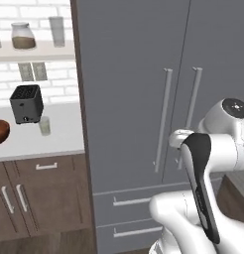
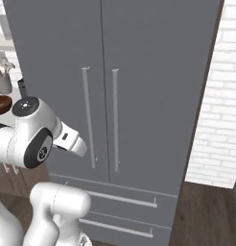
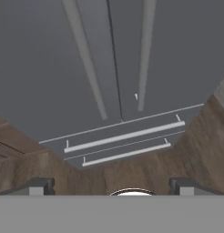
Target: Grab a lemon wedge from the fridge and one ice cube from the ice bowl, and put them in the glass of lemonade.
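Left base view: fridge [image 1: 139, 99] doors shut; ice bowl [image 1: 0, 131] at nine o'clock, glass of lemonade [image 1: 44, 125] beside the toaster [image 1: 27, 103]. Right base view: handles [image 2: 88, 115] at twelve o'clock. Hand view: gripper [image 3: 111, 186] spread wide, empty. Lemon wedge presumably inside. Risk: fingers straddling both handles, or slipping off the thin bar.

No legible text, label, brand or number appeared on the fridge [image 1: 134, 89] or things beside it.
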Motion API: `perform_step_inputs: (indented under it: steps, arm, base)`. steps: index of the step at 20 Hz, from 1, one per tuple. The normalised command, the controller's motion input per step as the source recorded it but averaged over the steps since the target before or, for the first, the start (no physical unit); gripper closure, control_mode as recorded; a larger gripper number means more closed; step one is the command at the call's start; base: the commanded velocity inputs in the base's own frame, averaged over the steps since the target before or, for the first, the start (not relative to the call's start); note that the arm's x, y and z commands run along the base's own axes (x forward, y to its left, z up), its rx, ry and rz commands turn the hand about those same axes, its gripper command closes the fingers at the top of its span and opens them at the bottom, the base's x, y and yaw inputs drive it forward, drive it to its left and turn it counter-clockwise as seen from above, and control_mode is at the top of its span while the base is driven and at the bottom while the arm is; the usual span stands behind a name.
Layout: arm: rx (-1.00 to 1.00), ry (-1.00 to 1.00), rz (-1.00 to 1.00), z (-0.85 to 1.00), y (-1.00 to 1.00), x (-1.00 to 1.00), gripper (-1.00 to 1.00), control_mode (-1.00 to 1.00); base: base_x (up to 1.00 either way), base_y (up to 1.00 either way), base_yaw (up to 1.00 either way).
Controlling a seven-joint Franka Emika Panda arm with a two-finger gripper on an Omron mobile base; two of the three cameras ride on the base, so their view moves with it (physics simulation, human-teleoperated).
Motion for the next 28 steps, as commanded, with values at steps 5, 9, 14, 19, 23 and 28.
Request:
perform_step_inputs:
  steps: [5,9,14,19,23,28]
  arm:
    - [0.00,0.00,0.00,0.00,0.00,0.00,-1.00,1.00]
    - [0.00,0.00,0.00,0.00,0.00,0.00,-1.00,1.00]
    - [0.00,0.00,0.00,0.00,0.00,0.00,-1.00,1.00]
    - [0.00,0.00,0.00,0.00,0.00,0.00,-1.00,1.00]
    - [0.00,0.00,0.00,0.00,0.00,0.00,-1.00,1.00]
    - [0.00,0.00,0.00,0.00,0.00,0.00,-1.00,1.00]
  base:
    - [0.00,-0.47,0.04]
    - [-0.03,-0.08,0.01]
    - [-0.46,0.01,0.00]
    - [-0.57,0.02,0.00]
    - [-0.17,0.10,0.00]
    - [-0.03,0.22,-0.02]
